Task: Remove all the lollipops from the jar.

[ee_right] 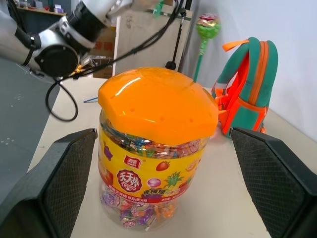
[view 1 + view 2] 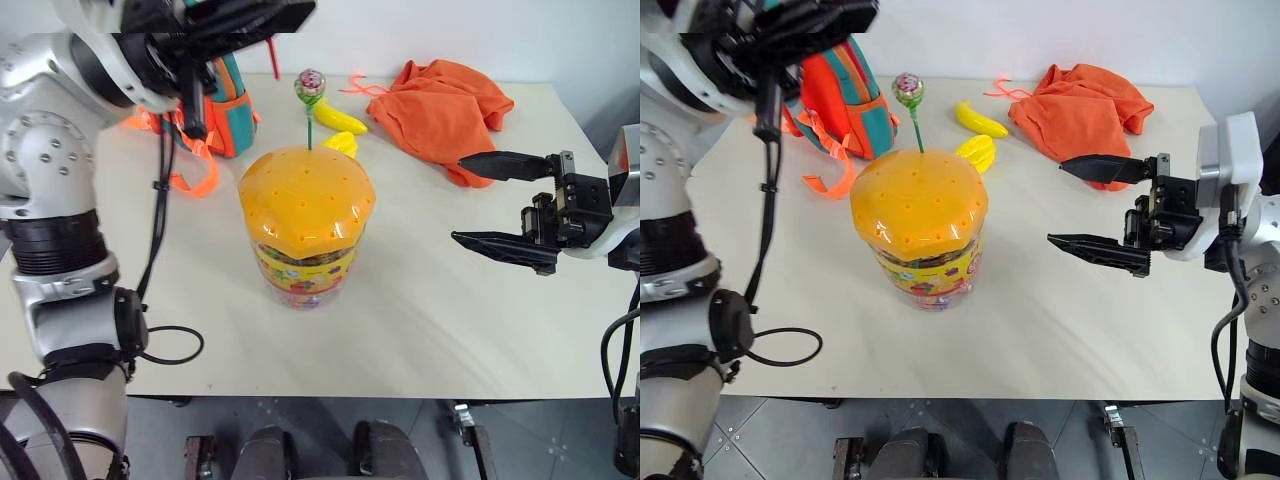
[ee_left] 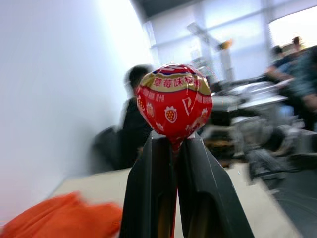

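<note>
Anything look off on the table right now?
Nothing spilled or damaged. The jar stands upright with one lollipop still stuck in its lid; an orange cloth lies crumpled at the back.

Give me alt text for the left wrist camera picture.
The left claw is shut on the stick of a red lollipop, whose strawberry-printed wrapped head sits just above the two black fingers. Behind are an orange cloth on a pale table and a blurred room with people.

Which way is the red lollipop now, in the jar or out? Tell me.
Out. The left gripper is shut on the red lollipop by its stick, lifted well above the jar; the pink-green lollipop stands in the lid.
</note>
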You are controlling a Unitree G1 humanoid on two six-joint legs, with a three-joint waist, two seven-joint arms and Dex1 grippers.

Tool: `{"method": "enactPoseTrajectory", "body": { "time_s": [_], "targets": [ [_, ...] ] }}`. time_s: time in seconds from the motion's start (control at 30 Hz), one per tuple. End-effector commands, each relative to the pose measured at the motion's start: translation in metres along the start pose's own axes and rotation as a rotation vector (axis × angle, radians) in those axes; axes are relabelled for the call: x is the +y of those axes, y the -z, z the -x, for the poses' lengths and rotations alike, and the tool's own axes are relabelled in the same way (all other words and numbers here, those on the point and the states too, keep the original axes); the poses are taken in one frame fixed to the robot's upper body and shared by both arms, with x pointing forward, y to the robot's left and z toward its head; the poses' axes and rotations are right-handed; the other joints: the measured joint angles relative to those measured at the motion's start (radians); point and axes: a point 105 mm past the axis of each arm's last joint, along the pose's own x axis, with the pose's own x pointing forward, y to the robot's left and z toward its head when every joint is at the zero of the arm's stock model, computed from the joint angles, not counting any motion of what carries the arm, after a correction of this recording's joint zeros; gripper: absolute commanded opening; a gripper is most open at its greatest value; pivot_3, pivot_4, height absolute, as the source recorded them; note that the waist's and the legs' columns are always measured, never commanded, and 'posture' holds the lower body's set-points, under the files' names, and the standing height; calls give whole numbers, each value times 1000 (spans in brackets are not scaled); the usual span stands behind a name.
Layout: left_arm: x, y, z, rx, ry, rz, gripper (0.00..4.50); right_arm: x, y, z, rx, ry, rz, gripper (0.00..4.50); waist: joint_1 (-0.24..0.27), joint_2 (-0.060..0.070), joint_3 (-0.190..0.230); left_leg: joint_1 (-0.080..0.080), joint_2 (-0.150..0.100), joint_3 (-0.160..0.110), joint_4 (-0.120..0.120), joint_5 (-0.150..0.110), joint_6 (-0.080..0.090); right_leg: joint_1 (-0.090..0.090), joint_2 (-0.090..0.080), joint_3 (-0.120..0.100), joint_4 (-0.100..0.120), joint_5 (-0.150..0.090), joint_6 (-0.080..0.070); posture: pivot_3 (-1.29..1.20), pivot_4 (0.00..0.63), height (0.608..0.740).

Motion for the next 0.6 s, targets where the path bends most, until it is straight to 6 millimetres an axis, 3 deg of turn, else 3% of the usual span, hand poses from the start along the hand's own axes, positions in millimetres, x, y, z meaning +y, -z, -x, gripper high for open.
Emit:
{"method": "enactPoseTrajectory", "body": {
  "time_s": [0.03, 0.23, 0.37, 0.6],
  "targets": [
    [31, 1, 34, 152, -293, -19, 30, -1, -7, 0, -10, -4, 39, 4500, -1, 0, 0, 0, 0, 0, 0, 0, 0, 0, 0, 0, 0, 0, 0, 0, 150, 740],
    [40, 50, 107, 617, -685, 215, 30, -5, -5, -3, -20, -20, 32, 4500, 0, 0, 0, 0, 0, 0, -1, 0, 0, -1, 0, 0, 0, 0, 0, 0, 150, 740],
    [13, 104, 167, 1001, -847, 424, 30, -8, -2, -7, -21, -35, 30, 4500, 2, 0, 0, 0, 0, -1, -1, 0, 0, 0, 0, 1, 0, 0, 0, 0, 150, 740],
    [-30, 150, 207, 1234, -885, 614, 30, -10, -2, -11, -28, -51, 31, 4500, 5, -3, 1, -1, 0, -1, -1, 0, 0, -1, 0, 2, 0, 0, 0, 0, 150, 740]
  ]
}}
